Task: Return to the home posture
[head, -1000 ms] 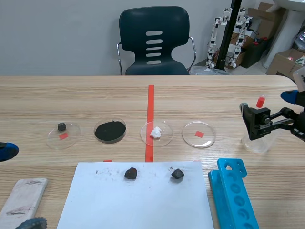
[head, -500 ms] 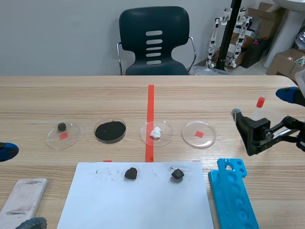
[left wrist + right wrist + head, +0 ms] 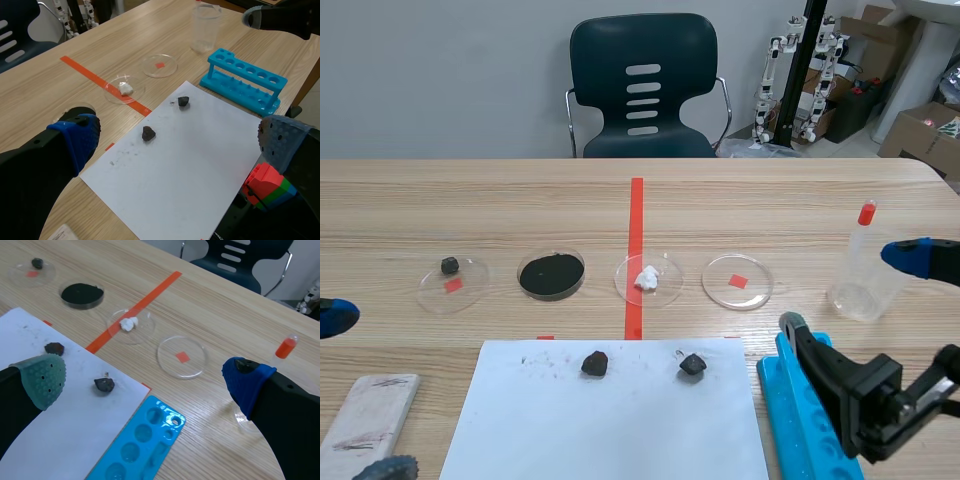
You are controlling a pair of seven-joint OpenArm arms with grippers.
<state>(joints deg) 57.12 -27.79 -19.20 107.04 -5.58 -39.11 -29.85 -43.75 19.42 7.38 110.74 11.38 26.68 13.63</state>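
Trouble seems unlikely on the left: the left gripper (image 3: pixel 180 142) is held high at the edge of the table (image 3: pixel 520 210), jaws wide apart, holding nothing. Past the white paper (image 3: pixel 610 430), the right gripper (image 3: pixel 145 380), jaws spread and empty too, hangs just above the blue tube rack (image 3: pixel 142 442), near the clear beaker (image 3: pixel 860 285); a low swing home could knock either over.

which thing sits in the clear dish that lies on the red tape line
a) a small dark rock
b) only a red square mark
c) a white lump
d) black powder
c: in the scene view the dish that overlaps the tape line holds a white lump, and nothing dark lies in it.
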